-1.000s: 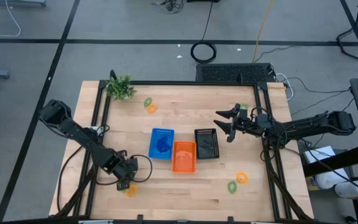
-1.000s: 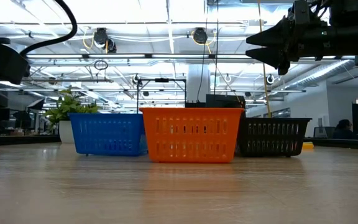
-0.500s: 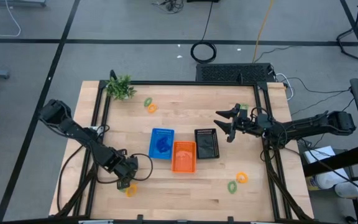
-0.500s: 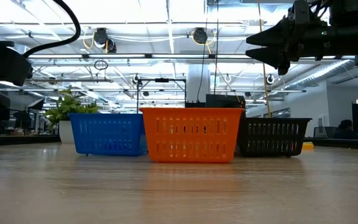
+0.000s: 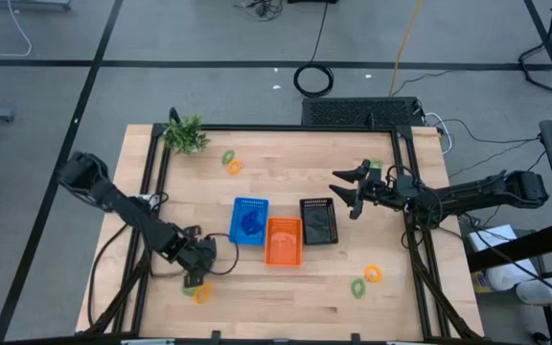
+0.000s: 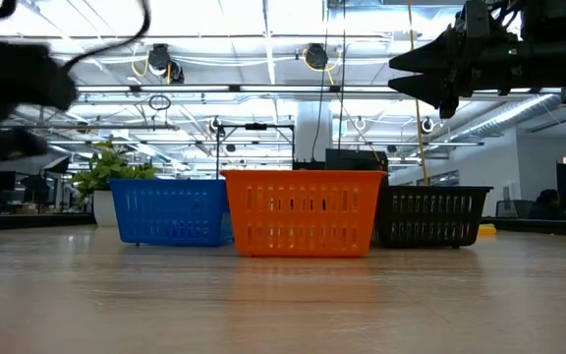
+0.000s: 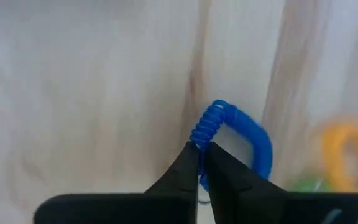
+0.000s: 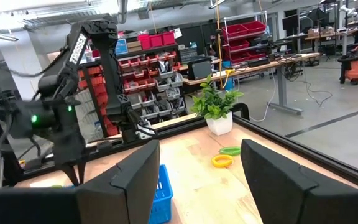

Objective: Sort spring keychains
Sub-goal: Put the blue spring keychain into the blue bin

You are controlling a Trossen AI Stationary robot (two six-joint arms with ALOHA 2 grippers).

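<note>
A wooden table (image 5: 333,297) seen from above holds 3 small rectangular plastic baskets side by side near its middle: a blue basket (image 5: 249,220), an orange basket (image 5: 283,241) and a black basket (image 5: 318,220).

The left gripper (image 7: 201,167) is low at the table's near left corner, its 2 dark fingers pinched together on a blue coiled plastic spring keychain (image 7: 235,134). The grip sits on the coil's edge, probably so the loop hangs free for carrying to the matching blue basket.

The right gripper (image 5: 345,195) hovers above the table beside the black basket with its fingers spread apart and nothing between them; it appears to be waiting.

Only the left wrist view shows the pinch. Overhead, the arm hides the blue loop, and just an orange and a green keychain (image 5: 202,294) show beside it. The overhead view shows the other loose keychains: an orange and green pair (image 5: 230,161) near a green leafy plant sprig (image 5: 186,134), and another pair (image 5: 366,279) at the near right.
</note>
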